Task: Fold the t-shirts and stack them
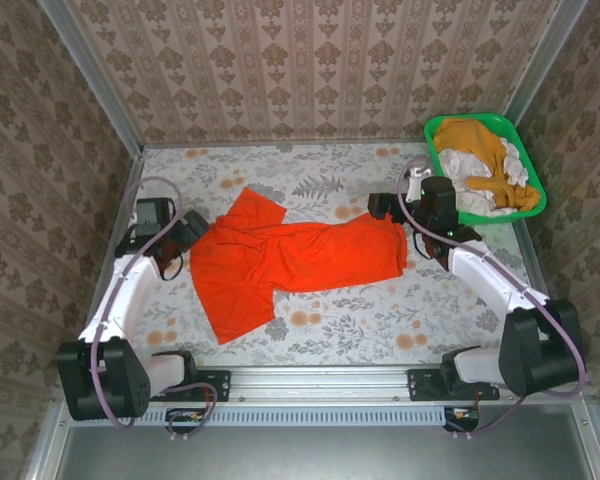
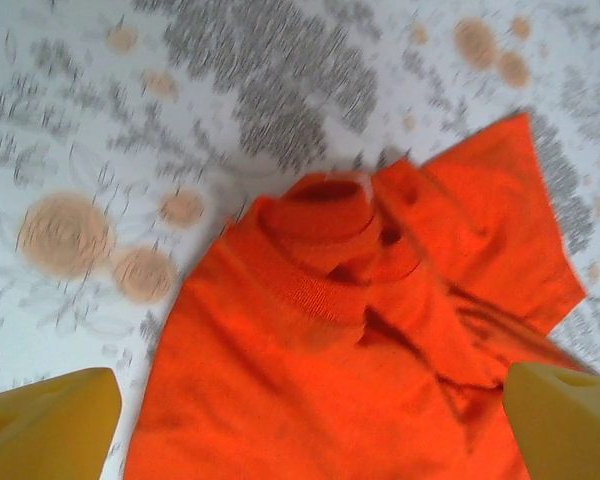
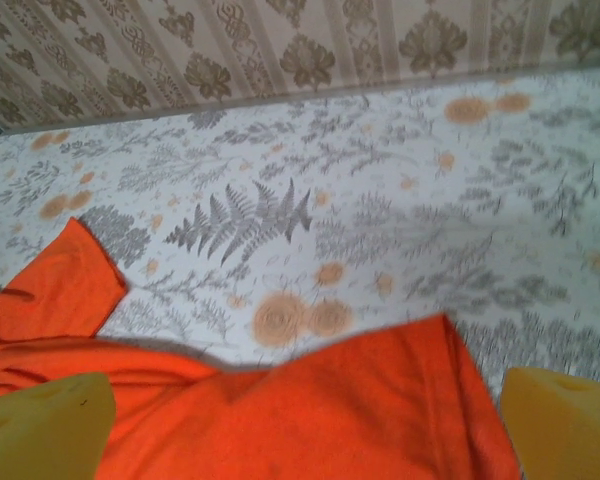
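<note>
Red shirt (image 1: pixel 290 255) on table (image 1: pixel 360 320), lying sideways between the arms. Bunched and creased, no fold in it yet.
Left gripper (image 2: pixel 305 425): fingers spread wide, hovers over collar end, pinching nothing.
Right gripper (image 3: pixel 302 425): also spread wide, over hem edge, nothing pinched.
Mustard shirt (image 1: pixel 475 145) and white shirt (image 1: pixel 475 190) heaped in green basket (image 1: pixel 470 122), far right corner.
My read: early stage. First shirt needs flattening, then all folds; basket shirts and stacking not started.

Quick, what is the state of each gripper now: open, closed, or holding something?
Left gripper: open, jaws wide over the collar of the red-orange t-shirt, holding nothing.
Right gripper: open over its edge, holding nothing.
</note>
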`<state>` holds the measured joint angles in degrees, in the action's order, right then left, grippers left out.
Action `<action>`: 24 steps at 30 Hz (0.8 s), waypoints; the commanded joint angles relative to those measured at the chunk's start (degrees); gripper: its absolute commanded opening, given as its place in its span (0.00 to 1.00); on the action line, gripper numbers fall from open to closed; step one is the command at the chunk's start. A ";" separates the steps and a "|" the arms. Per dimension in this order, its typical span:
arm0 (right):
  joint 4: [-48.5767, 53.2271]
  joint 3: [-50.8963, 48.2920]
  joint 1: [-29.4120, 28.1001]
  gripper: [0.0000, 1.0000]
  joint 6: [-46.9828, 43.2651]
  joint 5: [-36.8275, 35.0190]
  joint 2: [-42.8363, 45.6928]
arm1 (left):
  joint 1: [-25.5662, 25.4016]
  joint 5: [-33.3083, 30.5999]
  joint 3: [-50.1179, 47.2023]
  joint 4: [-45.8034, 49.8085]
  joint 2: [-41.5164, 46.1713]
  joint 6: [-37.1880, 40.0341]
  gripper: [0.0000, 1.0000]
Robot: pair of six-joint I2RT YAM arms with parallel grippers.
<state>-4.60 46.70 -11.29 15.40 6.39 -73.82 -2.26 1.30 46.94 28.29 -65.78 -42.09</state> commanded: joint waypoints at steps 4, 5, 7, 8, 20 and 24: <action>8.12 -5.69 -3.16 0.96 10.71 -2.26 3.95 | -10.12 -5.54 -7.43 8.87 5.16 -9.44 0.87; 9.01 -5.95 -3.81 0.96 11.24 -2.38 3.84 | -11.56 -6.34 -7.91 10.30 5.10 -11.01 0.83; 9.72 -6.68 -5.02 0.94 12.33 -2.60 3.28 | -14.12 -8.92 -9.10 13.23 4.61 -14.25 0.74; 9.86 -6.91 -5.52 0.94 12.58 -2.56 3.06 | -14.69 -10.19 -9.49 14.72 4.24 -15.79 0.71; 7.26 -6.36 -6.70 0.92 13.34 -2.03 0.10 | -14.01 -9.36 -12.77 10.69 -2.26 -15.86 0.47; 7.06 -6.36 -6.71 0.92 13.44 -1.33 -0.27 | -12.96 -9.94 -11.52 8.71 -6.10 -13.83 0.47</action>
<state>3.29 40.01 -17.69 27.88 4.91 -73.36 -16.10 -8.05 34.85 38.35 -69.89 -57.25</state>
